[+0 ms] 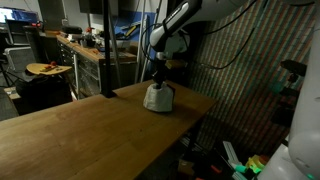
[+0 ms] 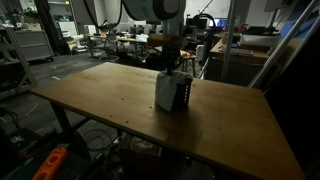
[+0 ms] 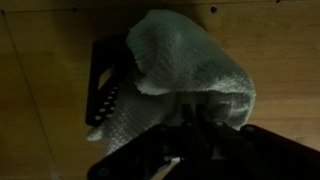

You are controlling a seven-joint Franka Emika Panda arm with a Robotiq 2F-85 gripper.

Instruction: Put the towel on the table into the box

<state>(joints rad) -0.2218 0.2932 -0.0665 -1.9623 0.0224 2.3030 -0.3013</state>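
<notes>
The light grey-white towel (image 1: 157, 98) (image 2: 166, 92) hangs bunched from my gripper (image 1: 160, 76) (image 2: 170, 66), which is shut on its top fold. The cloth drapes over and down into the small black box (image 2: 183, 95) near the far edge of the wooden table (image 1: 80, 130) (image 2: 110, 95). In the wrist view the towel (image 3: 190, 60) fills the middle, pinched between my dark fingers at the gripper (image 3: 193, 112). The box's black wall (image 3: 104, 88) shows to its left. Most of the box's inside is hidden by the cloth.
A cluttered workbench with a round orange-brown object (image 1: 45, 68) stands beyond the table's far side. Desks and equipment (image 2: 240, 45) fill the background. Coloured items (image 1: 245, 165) lie on the floor beside the table edge.
</notes>
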